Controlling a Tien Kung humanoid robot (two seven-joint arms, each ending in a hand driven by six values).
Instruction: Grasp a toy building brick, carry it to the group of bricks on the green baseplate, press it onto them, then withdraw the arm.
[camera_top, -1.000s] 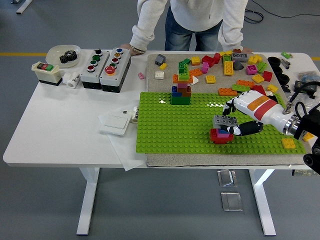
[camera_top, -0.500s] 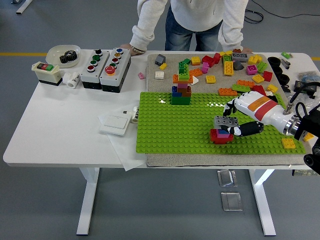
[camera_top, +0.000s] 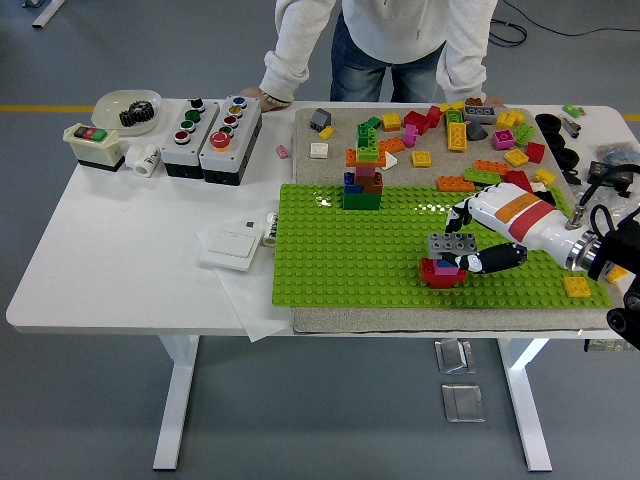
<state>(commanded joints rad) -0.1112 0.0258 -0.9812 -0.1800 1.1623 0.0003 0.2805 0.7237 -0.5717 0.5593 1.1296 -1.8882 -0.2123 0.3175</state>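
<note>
Grey studded plastic brick (camera_top: 452, 243) sits on top of a small stack on the green studded baseplate (camera_top: 340, 250), right of centre. Beneath it a red brick (camera_top: 437, 273), with a sliver of blue and magenta showing between the two. Grey brick lies long side left to right, two rows of studs up, roughly level.

Right hand (camera_top: 497, 232), white-shelled with black fingers, comes in from the right edge. Upper fingers (camera_top: 462, 212) curl over the grey brick's far right corner; thumb (camera_top: 490, 258) lies along its near side, tip just past the brick's middle. Fingers closed in around the brick's right end, a pinch by the look of it, though actual contact is hard to confirm at this resolution.

Second stack (camera_top: 363, 180) stands at the baseplate's far edge: green, magenta, brown, blue and red pieces. Yellow brick (camera_top: 577, 287) lies alone at the baseplate's near right corner. Loose coloured bricks (camera_top: 455, 135) scattered on the beige mat (camera_top: 335, 140) beyond.

Person stands at the far side, one hand (camera_top: 262, 97) resting on the white table (camera_top: 120, 250) by the grey push-button boxes (camera_top: 212, 127).
</note>
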